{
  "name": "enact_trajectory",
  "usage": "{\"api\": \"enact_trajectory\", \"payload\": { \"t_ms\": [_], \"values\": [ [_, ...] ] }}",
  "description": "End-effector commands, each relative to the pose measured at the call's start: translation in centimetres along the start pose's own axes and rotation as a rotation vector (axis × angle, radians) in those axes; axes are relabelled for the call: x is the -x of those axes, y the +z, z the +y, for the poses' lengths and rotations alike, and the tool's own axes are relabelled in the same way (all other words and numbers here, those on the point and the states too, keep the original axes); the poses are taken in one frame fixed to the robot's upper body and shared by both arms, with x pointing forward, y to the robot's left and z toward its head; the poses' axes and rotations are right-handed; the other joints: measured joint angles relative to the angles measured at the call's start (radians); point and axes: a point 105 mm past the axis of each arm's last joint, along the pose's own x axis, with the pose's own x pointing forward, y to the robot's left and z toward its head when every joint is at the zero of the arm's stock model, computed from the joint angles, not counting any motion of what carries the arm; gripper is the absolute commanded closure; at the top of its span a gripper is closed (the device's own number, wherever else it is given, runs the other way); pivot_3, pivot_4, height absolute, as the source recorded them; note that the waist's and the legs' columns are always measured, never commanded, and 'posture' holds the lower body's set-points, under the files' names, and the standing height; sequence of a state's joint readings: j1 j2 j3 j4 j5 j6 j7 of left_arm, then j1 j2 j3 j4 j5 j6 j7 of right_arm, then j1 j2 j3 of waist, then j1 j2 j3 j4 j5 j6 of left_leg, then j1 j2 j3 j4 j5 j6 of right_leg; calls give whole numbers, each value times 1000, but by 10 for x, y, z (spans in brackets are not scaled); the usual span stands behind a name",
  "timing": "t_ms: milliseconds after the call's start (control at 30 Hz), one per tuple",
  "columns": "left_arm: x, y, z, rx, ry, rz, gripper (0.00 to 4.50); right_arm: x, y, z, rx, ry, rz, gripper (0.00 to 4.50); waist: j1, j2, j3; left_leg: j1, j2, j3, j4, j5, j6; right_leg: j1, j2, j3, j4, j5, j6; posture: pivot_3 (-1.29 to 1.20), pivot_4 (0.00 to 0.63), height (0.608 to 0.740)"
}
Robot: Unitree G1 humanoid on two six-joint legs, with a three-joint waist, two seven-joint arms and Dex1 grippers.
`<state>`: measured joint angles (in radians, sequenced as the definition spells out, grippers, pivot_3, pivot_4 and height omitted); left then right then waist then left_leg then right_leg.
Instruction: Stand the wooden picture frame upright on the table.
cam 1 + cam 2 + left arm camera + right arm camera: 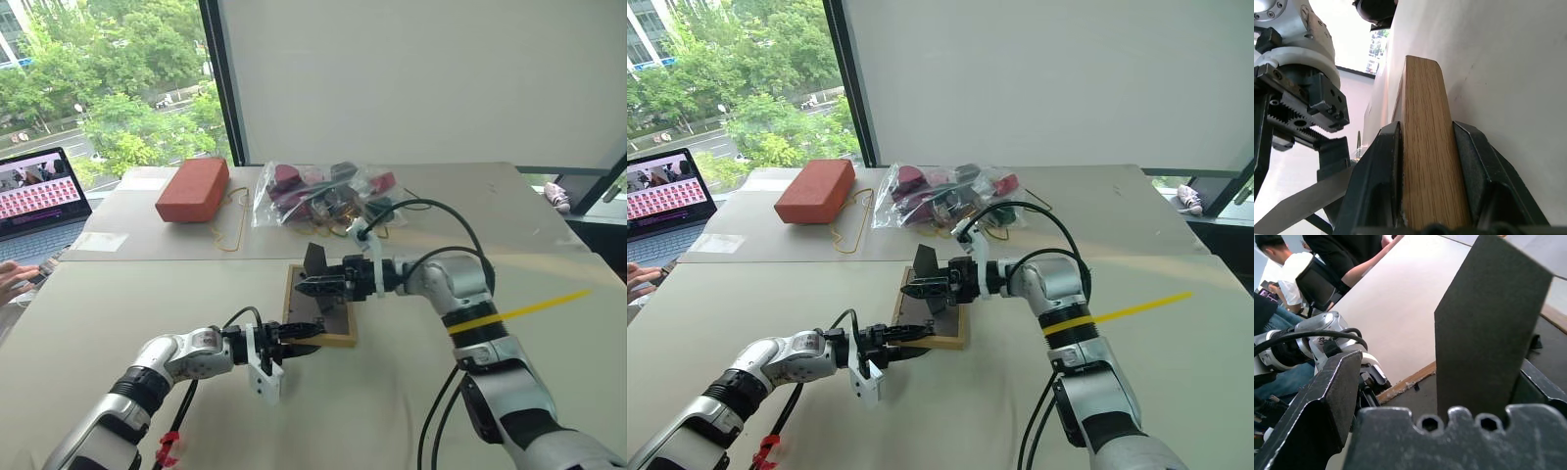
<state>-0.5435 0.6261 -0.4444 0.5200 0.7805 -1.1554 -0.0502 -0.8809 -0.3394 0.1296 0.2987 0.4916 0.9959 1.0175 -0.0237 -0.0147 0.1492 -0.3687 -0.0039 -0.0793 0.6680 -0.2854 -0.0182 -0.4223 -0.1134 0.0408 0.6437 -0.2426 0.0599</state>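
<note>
The wooden picture frame (336,318) lies face down on the table (137,294), its dark grey backing up. Its fold-out stand (315,259) sticks up from the backing. My left gripper (306,338) is shut on the frame's near light-wood edge (1422,147), one finger (1376,186) on each side. From the right, my right gripper (304,286) reaches over the frame and stands open. The stand (1484,333) rises between its fingers (1327,396), closer to one of them, with a wide gap to the other.
A reddish-brown block (193,189) and a clear plastic bag of small items (318,193) sit at the back of the table. A laptop (39,191) and a person's hand (15,276) are at the left edge. A yellow strip (544,305) is strapped around my right arm.
</note>
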Motion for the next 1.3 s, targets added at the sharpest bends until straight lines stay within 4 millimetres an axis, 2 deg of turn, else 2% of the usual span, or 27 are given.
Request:
{"api": "enact_trajectory", "payload": {
  "t_ms": [33,133,333,433,500,533,600,667,767,900,1100,1267,1300],
  "values": [
    [0,2,-16,37,-47,7,3224,7,-1,-6,23,-55,-4,61,-1,0,0,0,0,0,0,0,0,0,0,0,0,0,0,0,150,740],
    [-1,2,-14,30,-38,3,3224,17,-5,-12,13,-94,-9,61,-2,0,0,0,0,0,1,0,0,0,0,0,1,0,0,0,150,740],
    [-1,1,-11,27,-33,0,3224,68,-2,-31,74,-286,-39,61,4,0,0,-1,0,0,2,0,0,0,0,0,1,0,0,0,150,740],
    [1,1,-11,25,-33,2,3224,107,-6,-29,257,-411,3,61,9,0,0,-1,0,0,2,0,0,0,0,0,1,0,0,0,150,740],
    [2,0,-10,24,-34,3,3224,122,-12,-20,550,-479,78,61,8,0,0,-1,0,0,2,-1,1,0,0,0,0,0,0,0,150,740],
    [2,0,-10,23,-34,4,3224,123,-24,-14,689,-479,156,61,9,0,0,-1,0,0,2,-1,1,0,0,0,0,0,0,0,150,740],
    [4,-1,-9,21,-34,7,3224,118,-58,-7,941,-438,351,61,3,0,0,-1,0,1,2,-1,2,1,0,0,-2,0,0,0,150,740],
    [4,-1,-7,24,-25,6,3224,106,-78,0,1178,-380,430,61,-2,1,0,0,0,2,2,-1,2,1,0,1,-3,0,0,0,150,740],
    [4,0,0,35,12,-4,3224,81,-82,13,1422,-363,352,61,-16,0,0,2,1,4,5,0,1,2,0,1,-3,0,0,0,150,740],
    [5,8,24,38,126,-49,3224,53,-70,18,1711,-468,240,61,-17,-1,1,1,2,3,8,0,0,1,1,1,0,0,-1,0,150,740],
    [7,9,34,41,151,-53,3224,30,-62,39,1824,-471,71,61,-9,-2,1,-1,1,3,8,0,0,0,1,1,-2,0,-1,0,150,740],
    [9,9,30,52,134,-45,3224,26,-61,43,1825,-478,36,61,-11,-2,1,-1,1,3,8,-1,1,0,1,1,-3,0,-1,0,150,740],
    [9,8,30,53,134,-44,3224,27,-62,43,1820,-479,33,567,-12,-2,1,-1,1,3,8,-1,1,0,1,1,-3,0,-1,0,150,740]
  ]
}}
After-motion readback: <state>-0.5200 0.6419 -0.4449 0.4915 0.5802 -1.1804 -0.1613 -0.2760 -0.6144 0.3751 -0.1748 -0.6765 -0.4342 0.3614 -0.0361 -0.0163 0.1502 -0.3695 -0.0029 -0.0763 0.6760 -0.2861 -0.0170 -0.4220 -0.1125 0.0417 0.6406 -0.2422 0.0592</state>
